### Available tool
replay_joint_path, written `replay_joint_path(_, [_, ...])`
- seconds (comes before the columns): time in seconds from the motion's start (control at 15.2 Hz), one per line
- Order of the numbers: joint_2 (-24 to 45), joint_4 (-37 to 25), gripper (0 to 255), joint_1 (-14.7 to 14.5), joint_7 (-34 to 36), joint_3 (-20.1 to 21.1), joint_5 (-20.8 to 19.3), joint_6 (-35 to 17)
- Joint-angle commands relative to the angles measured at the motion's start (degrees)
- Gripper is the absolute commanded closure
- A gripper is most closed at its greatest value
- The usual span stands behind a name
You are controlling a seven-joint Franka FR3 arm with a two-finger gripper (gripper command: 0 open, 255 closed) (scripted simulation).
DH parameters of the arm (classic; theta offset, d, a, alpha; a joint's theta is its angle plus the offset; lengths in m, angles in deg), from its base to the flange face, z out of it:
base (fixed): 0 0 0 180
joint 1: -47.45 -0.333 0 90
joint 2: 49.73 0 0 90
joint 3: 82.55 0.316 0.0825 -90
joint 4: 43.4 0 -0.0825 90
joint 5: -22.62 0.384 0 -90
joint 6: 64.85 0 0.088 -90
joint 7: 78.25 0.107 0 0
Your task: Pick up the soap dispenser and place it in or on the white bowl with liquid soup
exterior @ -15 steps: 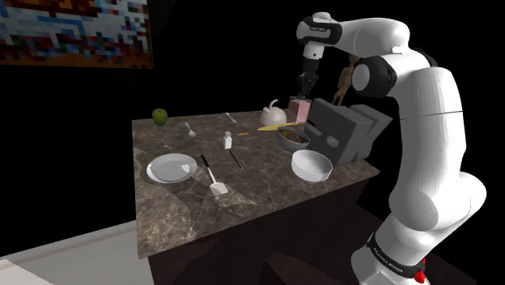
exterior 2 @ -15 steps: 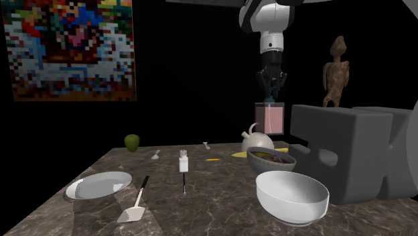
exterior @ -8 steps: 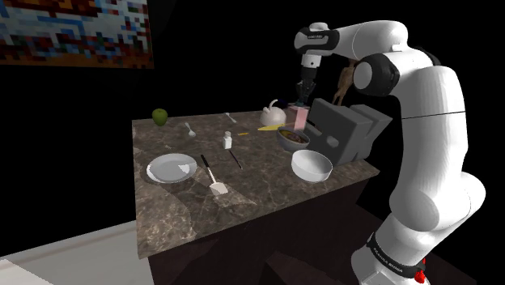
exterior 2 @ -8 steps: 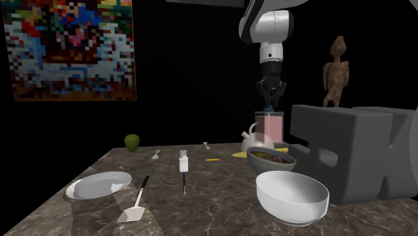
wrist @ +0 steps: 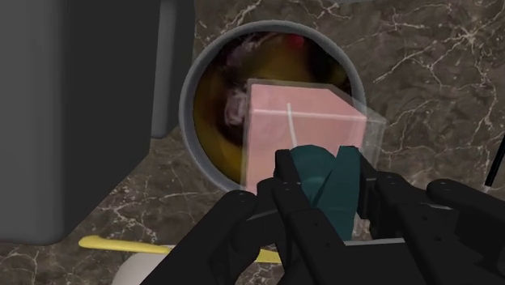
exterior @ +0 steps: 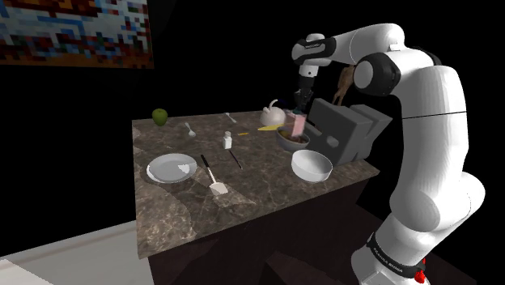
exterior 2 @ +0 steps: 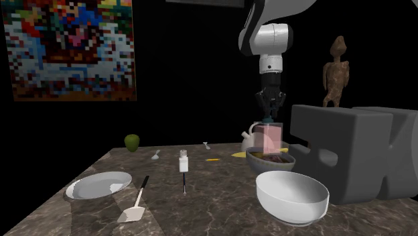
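A black gripper (exterior 2: 271, 115) hangs above a dark marbled counter (exterior 2: 201, 201), its two fingers clamped on the teal pump head of a soap dispenser (exterior 2: 271, 139) with a pale pink, boxy body. The dispenser stands upright, its long axis in line with the fingers, so it lies at 6 o'clock from the jaws in the second exterior view. Directly under it, again at 6 o'clock, sits the soup bowl (exterior 2: 258, 159). It is drawn grey-rimmed, not white, with brownish contents. The dispenser's base appears level with the rim; whether it touches the soup cannot be told. Looking along the gripper (wrist: 324, 174), the dispenser (wrist: 295, 129) overlaps the bowl's (wrist: 188, 105) interior. An empty white bowl (exterior 2: 291, 194) sits at 5 o'clock from the soup bowl — near, but apart. The release likely calls for a straight descent.
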Motion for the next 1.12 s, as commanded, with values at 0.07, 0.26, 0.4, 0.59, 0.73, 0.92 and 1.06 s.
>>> replay_joint_path(0.07, [0.3, 0.5, 255, 0.0, -0.1, 0.0, 0.0, -0.8])
replay_joint_path(0.26, [0.3, 0.5, 255, 0.0, -0.1, 0.0, 0.1, -0.8])
replay_joint_path(0.4, [0.3, 0.5, 255, 0.0, -0.1, 0.0, 0.1, -0.8])
replay_joint_path(0.59, [0.3, 0.5, 0, 0.1, -0.1, 0.0, 0.1, -0.8])
replay_joint_path(0.73, [0.3, 0.5, 0, 0.0, -0.1, 0.0, 0.1, -0.8])
replay_joint_path(0.92, [0.4, -1.7, 0, 0.2, 0.0, 0.0, 0.1, 1.3])
replay_joint_path(1.06, [1.2, -6.8, 0, 0.6, 0.1, 0.0, 0.1, 5.6])
